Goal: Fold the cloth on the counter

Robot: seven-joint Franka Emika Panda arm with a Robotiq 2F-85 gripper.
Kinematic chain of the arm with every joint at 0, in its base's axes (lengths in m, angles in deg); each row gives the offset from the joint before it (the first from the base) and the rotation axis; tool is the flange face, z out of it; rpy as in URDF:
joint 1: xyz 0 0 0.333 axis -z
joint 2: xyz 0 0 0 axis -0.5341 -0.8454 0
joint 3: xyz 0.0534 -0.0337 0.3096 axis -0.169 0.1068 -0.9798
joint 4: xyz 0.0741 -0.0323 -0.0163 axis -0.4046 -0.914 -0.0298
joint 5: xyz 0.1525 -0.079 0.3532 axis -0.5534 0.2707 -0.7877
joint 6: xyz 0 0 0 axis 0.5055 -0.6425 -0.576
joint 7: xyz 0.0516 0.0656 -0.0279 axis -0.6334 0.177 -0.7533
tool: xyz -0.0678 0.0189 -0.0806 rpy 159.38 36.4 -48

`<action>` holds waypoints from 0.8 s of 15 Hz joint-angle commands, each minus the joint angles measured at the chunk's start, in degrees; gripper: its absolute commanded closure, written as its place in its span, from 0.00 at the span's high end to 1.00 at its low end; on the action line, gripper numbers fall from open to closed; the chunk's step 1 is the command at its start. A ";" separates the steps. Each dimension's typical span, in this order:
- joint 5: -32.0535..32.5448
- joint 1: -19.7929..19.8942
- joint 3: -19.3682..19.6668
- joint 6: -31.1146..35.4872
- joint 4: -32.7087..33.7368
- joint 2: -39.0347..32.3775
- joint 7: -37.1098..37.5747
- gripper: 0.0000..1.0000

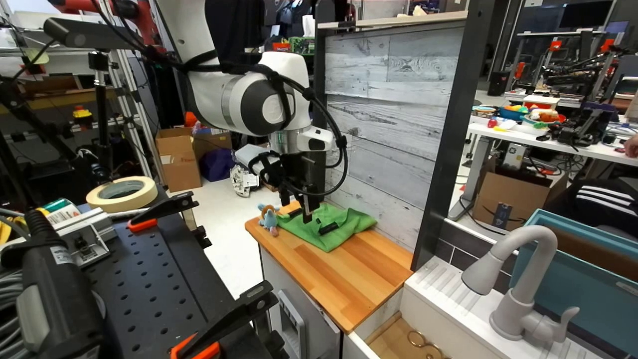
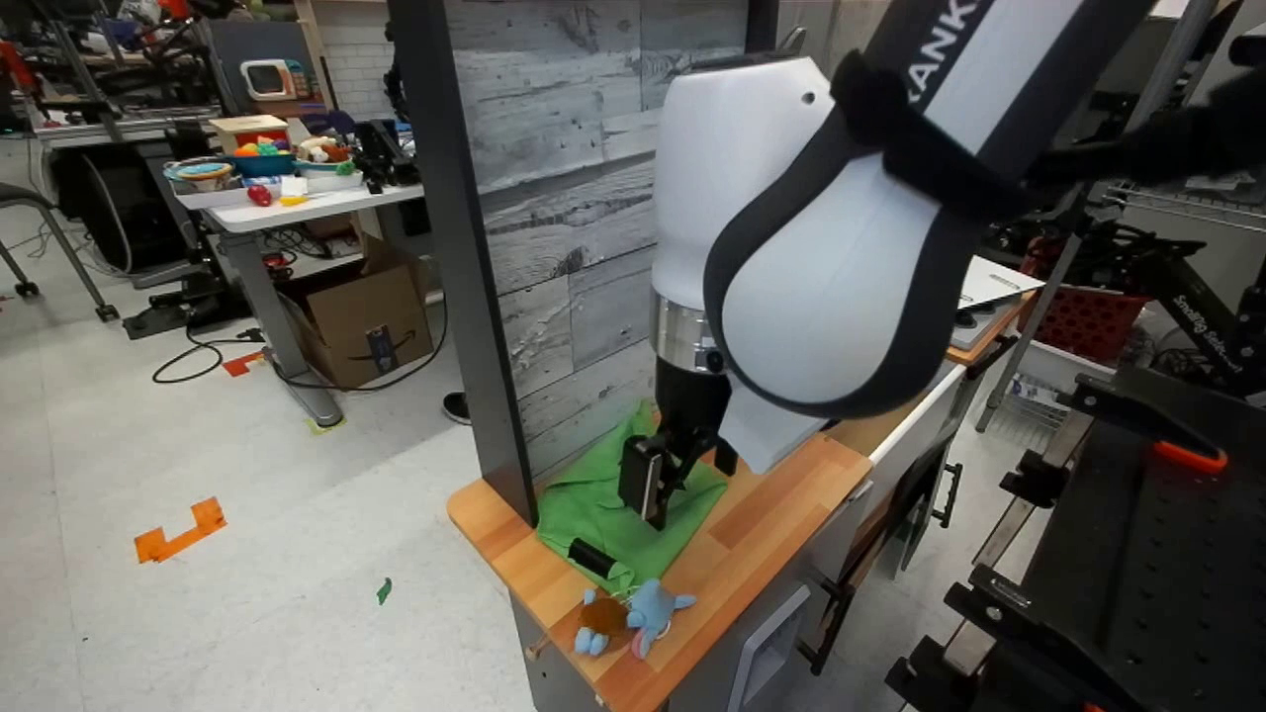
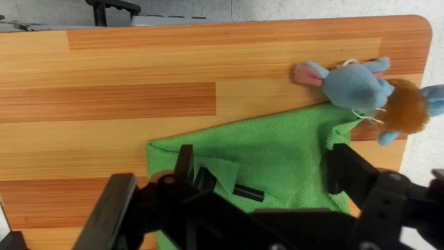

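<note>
Over to the white arm (image 1: 269,112), slanting in from high above the counter (image 1: 349,279) in both exterior views, bent hard at the big rounded joint, then turned straight down at the wrist. Pointing almost plumb there, with the black gripper (image 3: 262,163) at the very bottom, near the grey plank panel (image 1: 389,114). And wide apart at the fingers (image 3: 347,173), look, with a broad gap in between in the wrist view!

Down to the green cloth (image 3: 277,149): right there beneath the gripper, on top of the counter, showing through that gap and running out past the fingertips. Touching them, or just below? Cannot tell from these angles. Rumpled, bunched up near the finger closer to the soft toy (image 3: 353,86), folded over in a small flap toward the opposite finger. Note the short dark piece (image 3: 248,193) on the cloth too, seen between the fingers, just beside that flap, and another dark piece (image 2: 591,558) in an exterior view, out from the gripper on the toy's side. Too small to name for certain. And beyond the toy-side finger, right at the cloth's corner, see that soft toy itself, blue and brown, lying on the counter.
</note>
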 commanded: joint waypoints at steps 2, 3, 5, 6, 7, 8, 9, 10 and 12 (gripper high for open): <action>-0.86 -3.38 0.73 4.82 4.24 -4.74 -0.07 1.00; -1.08 -3.52 0.48 4.95 5.31 -5.58 -0.24 1.00; -1.37 -4.05 0.47 5.56 7.34 -7.09 -0.24 1.00; -1.52 -4.09 0.37 5.50 8.65 -7.91 -0.28 1.00; -1.70 -3.96 0.10 5.14 10.02 -8.67 -0.38 1.00; -1.88 -3.94 -0.04 4.81 11.36 -9.39 -0.30 1.00; -2.03 -3.81 -0.32 4.34 12.76 -10.19 -0.35 1.00; -2.12 -3.84 -0.48 3.94 13.97 -10.93 -0.37 1.00; -2.23 -4.08 -0.67 3.42 16.12 -12.45 -0.34 1.00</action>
